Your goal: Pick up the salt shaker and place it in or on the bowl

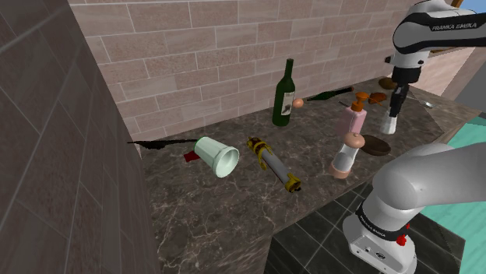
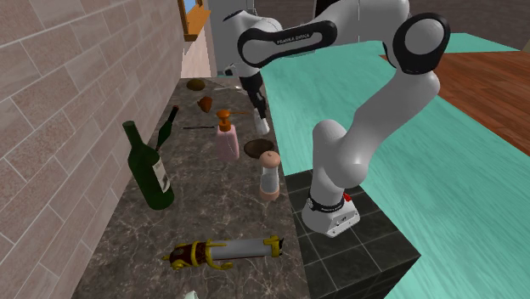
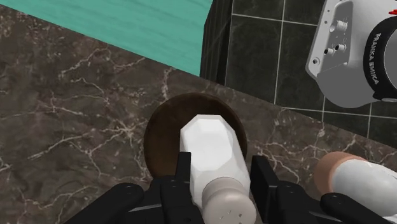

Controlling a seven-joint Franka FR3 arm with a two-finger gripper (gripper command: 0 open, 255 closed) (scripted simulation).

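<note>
Pick-up part is looking done: the fingers (image 3: 262, 188) are clasping the salt shaker (image 3: 213, 149), a white faceted body w/ a greyish cap, one finger on each side & closed only as far as its width. The gripper (image 3: 219, 186) is hanging it over the bowl (image 3: 164, 141), a shallow dark-brown dish sitting on the marbled tabletop (image 3: 76, 114) near the edge by the stand (image 3: 267, 57). In the wrist view the shaker's far end is lying across the bowl's middle. In the shoulder view it is looking clear of the bowl, not resting in it, tho I can't tell the gap. So what's left, imo: lowering, letting go, backing off. The arm (image 2: 284, 42) is reaching out from the stand, elbow up high, hand pointing more or less straight down at the tabletop. A tan-topped grinder (image 2: 270, 177) is standing just beside the bowl, & a pink soap dispenser (image 2: 226, 140) near it, so the descent is wanting care on that side.
</note>
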